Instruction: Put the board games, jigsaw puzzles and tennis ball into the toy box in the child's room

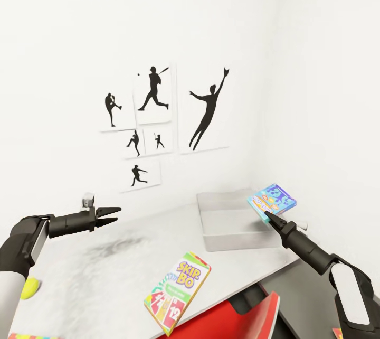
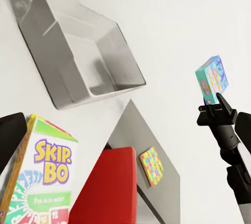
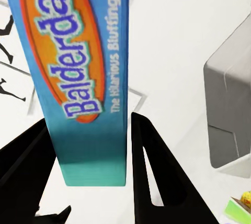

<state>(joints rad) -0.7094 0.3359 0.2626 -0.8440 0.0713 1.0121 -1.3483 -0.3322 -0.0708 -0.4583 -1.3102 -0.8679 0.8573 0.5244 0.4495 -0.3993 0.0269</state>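
Left gripper (image 1: 113, 215) empty, fingers wide open, arm extended level. Right gripper (image 1: 267, 216) raised, clamping blue board game (image 1: 272, 200) between fingertips.

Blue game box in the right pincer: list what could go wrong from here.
1. The right pincer grips the blue game box only at its lower end, so it may pivot or slip before release.
2. The box hangs near the toy bin's right rim; dropped now, it may catch the rim or fall outside.
3. The Skip-Bo box overhangs the table edge; a bump could tip it off.
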